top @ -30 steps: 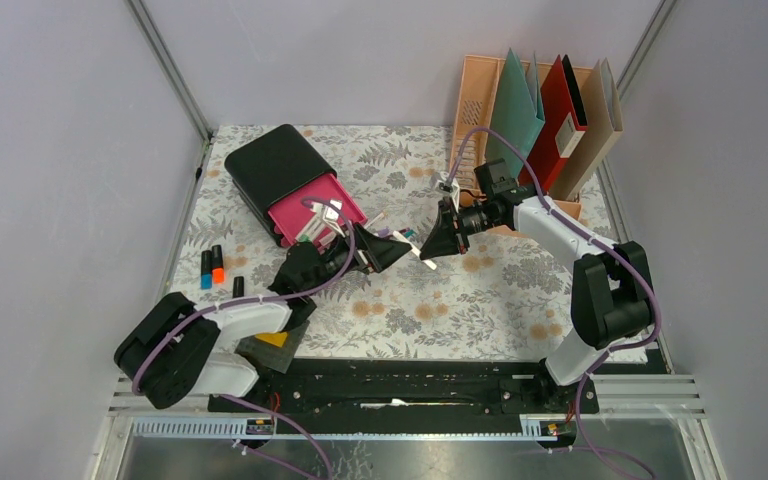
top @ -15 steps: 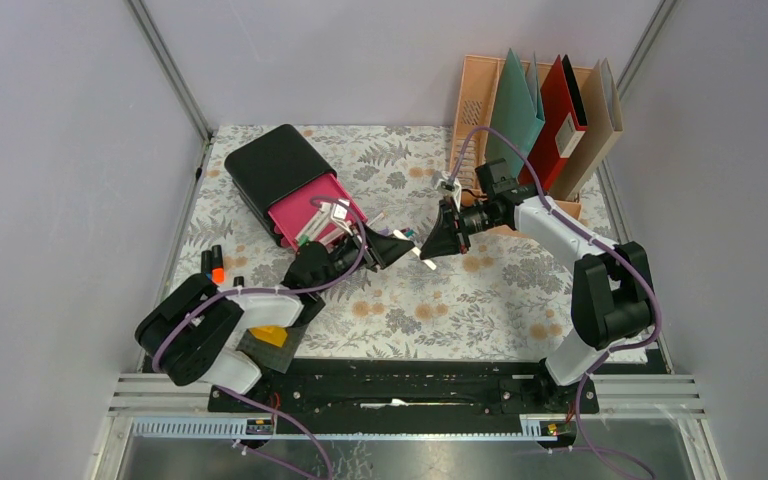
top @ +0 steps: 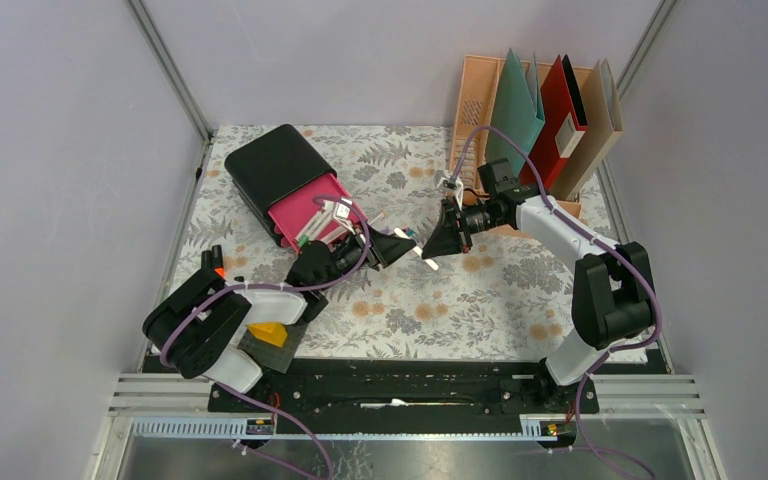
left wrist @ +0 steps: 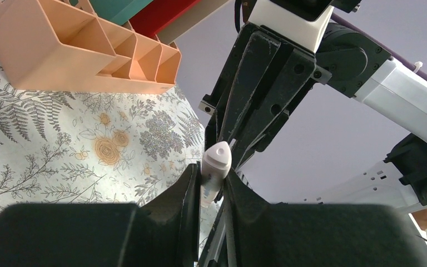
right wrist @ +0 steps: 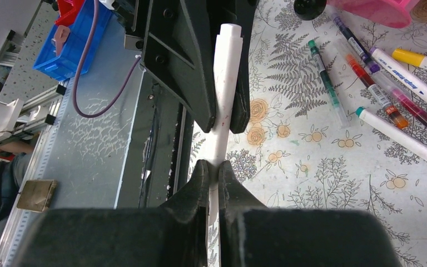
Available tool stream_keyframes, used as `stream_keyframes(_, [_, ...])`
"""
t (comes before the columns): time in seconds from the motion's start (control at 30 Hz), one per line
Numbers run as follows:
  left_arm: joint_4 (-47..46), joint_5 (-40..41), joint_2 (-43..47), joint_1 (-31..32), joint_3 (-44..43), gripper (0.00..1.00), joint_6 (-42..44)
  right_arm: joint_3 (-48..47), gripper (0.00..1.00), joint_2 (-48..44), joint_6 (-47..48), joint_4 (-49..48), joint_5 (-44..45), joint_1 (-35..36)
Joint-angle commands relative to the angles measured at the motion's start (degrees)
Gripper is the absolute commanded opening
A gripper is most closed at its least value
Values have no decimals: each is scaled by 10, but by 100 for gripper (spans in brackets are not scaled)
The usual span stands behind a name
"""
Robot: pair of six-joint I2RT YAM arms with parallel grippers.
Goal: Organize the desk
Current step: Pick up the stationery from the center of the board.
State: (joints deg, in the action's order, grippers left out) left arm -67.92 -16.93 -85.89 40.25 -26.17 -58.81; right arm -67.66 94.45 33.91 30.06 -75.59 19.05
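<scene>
left gripper (left wrist: 211, 181) and right gripper (right wrist: 211, 169) both pinching white pen (right wrist: 226, 78) (midair), desk (top: 460, 300) below

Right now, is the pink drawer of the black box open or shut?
Open: the pink plastic drawer sticks out well past the front of the black box, so its inside shows from above.

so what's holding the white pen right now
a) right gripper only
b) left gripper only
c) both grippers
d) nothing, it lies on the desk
c: the white pen is pinched at one end by the right gripper, and the left gripper is clamped on it further along.
</scene>
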Motion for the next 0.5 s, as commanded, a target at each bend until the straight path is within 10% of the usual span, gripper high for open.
stream_keyframes(0.0, [-54, -16, -6, 3, -20, 4, -10, -18, 0, -22, 10, 0, -25, 3])
stream_keyframes(0.17, [-54, -18, -4, 3, -20, 0, -10, -15, 3, -23, 11, -2, -19, 3])
stream_keyframes(0.33, [-14, -2, 17, 3, -17, 0, 8, -7, 57, -31, 12, -7, -4, 3])
stream_keyframes(0.47, [57, 26, 56, 3, -17, 0, 42, 4, 72, -43, 15, -17, 13, 3])
